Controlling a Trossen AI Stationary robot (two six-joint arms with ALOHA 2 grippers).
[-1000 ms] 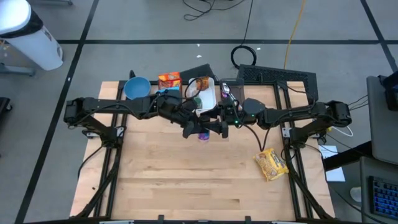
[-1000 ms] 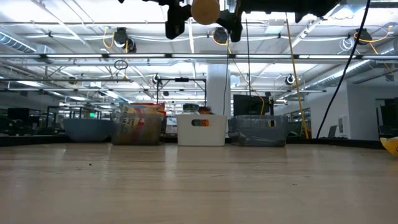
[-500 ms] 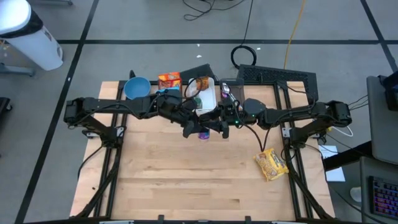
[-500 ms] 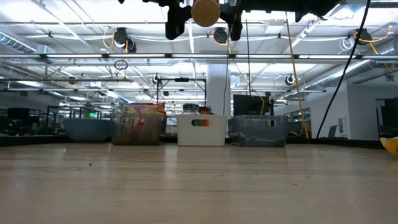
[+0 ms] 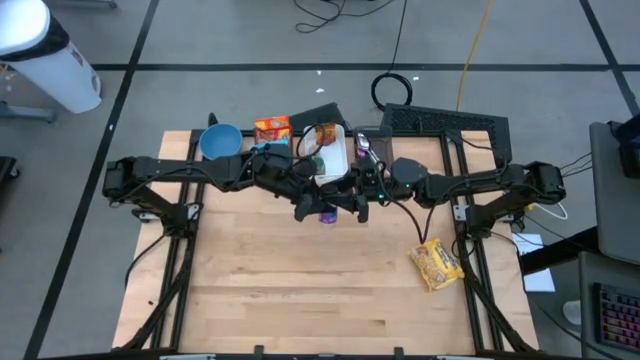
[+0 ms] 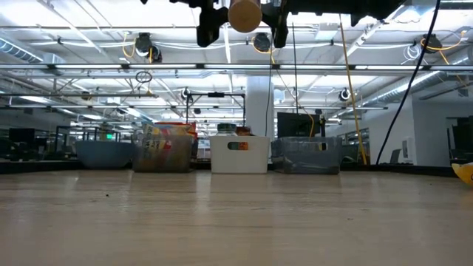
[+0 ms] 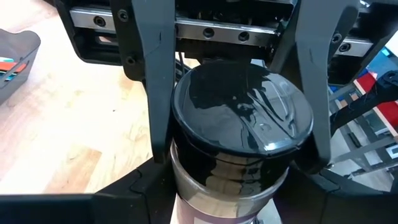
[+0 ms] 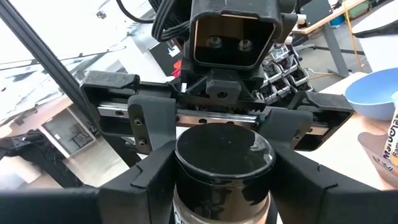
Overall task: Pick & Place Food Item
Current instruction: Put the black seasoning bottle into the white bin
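You see both grippers meeting above the middle of the table (image 5: 300,290), with one jar (image 5: 327,214) between them, held well clear of the wood. In the left wrist view, the left gripper (image 7: 239,118) has its fingers (image 7: 155,81) clamped on the sides of the jar (image 7: 239,143), whose black lid (image 7: 242,115) faces the camera. In the right wrist view, the right gripper (image 8: 224,168) flanks the same jar (image 8: 224,168) from the opposite end, fingers (image 8: 149,180) close against it; you cannot tell whether they press it. The low view shows the jar (image 6: 244,14) high up between dark fingers.

A yellow bag (image 5: 437,264) lies nearer the front, toward the right edge. Farther back along the rear edge stand a blue bowl (image 5: 219,141), an orange box (image 5: 271,129), a white bin (image 5: 330,150) and a dark tray (image 5: 445,123).
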